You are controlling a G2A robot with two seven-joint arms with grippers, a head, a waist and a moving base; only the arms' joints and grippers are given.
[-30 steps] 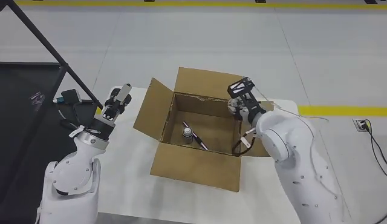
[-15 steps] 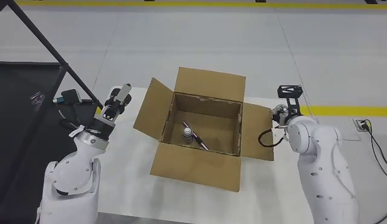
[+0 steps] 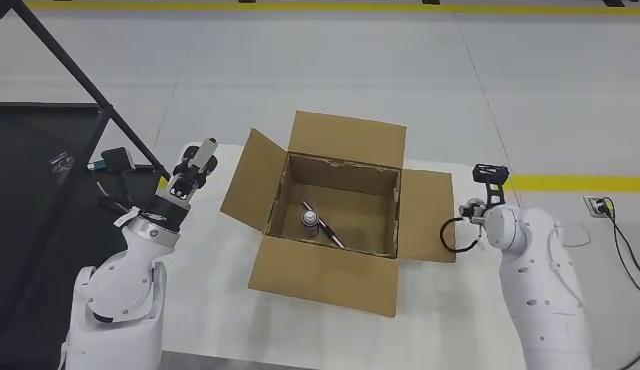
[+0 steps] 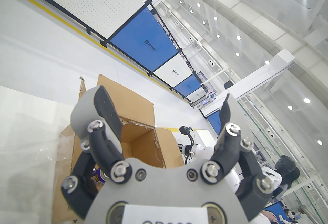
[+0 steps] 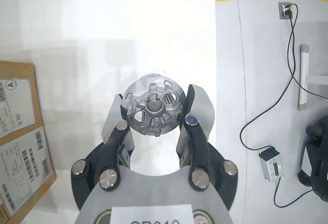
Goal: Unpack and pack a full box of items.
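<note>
An open cardboard box (image 3: 345, 130) stands in the middle of the white table (image 3: 220, 300). On its floor lie a small spray can (image 3: 309, 217) and a thin dark stick-like item (image 3: 330, 234). My right gripper (image 5: 155, 103) is shut on a round grey metal part (image 5: 143, 93) with cut-outs and a centre hub, held above bare table just right of the box's right flap (image 5: 18, 107). That arm's wrist (image 3: 490, 218) sits beyond the flap (image 3: 428, 215). My left gripper (image 4: 164, 104) stands open and empty left of the box (image 4: 138, 112), near the left flap (image 3: 200, 157).
A black slanted frame bar (image 3: 80, 75) and a dark panel (image 3: 40, 170) stand at the left. Clear plastic film (image 4: 33, 138) lies by the box. The table's right edge (image 5: 214, 56) is close, with a cable (image 5: 289, 56) on the floor beyond.
My right arm has swung from over the box's right side outward to the right, past the flap, carrying the metal part. The left arm has stayed put.
</note>
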